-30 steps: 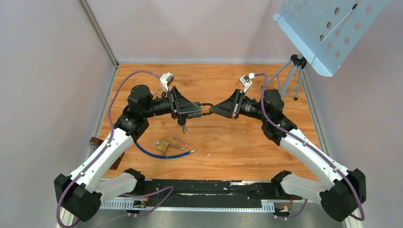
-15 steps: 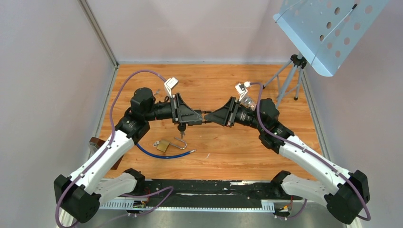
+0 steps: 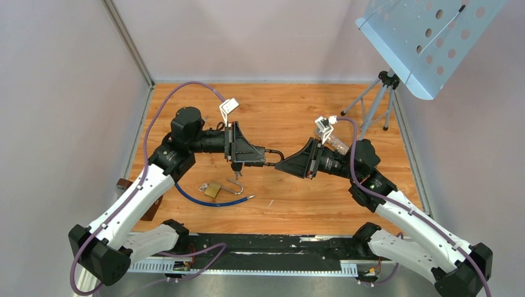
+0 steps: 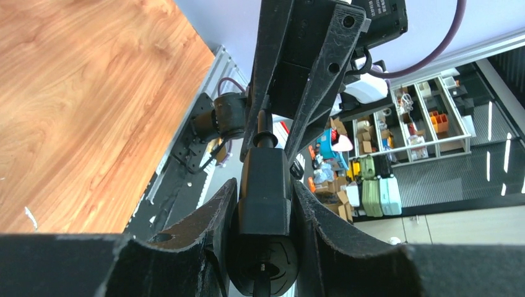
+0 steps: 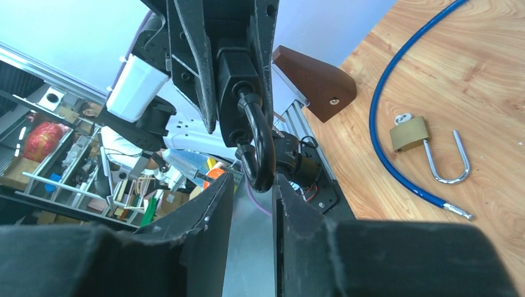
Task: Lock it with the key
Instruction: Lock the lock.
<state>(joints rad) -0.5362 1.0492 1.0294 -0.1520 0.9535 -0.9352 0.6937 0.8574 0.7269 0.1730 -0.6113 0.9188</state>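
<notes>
The left pincer (image 4: 265,185) was clamped on the body of a black padlock (image 4: 265,210). Its fingers pressed both flat sides, and the lock was held in mid-air at the centre of the overhead frame. The shackle (image 5: 260,148) pointed away from it, toward the other arm.

The right pincer (image 5: 254,182) stood partly open with the bend of the shackle between its tips. A sliver of light showed on one side, so it looked like a loose straddle rather than a grip. A small key (image 3: 237,168) seemed to hang under the lock in the overhead view, though it was too small to be sure.

Lower left of centre, on the counter (image 3: 309,111), lay a brass padlock (image 5: 408,133) with its shackle open. It was just beside a blue cable (image 5: 384,105) and well apart from both pincers.

The short leg of the black shackle looked unseated — the wrist view was not clear enough to settle it. If so, the step was probably to press it home. That called for closing on the bend squarely and pushing straight along the legs while the left arm braced. A sideways shove could twist the lock out of its grip. The key would need clear room underneath before it was turned.
</notes>
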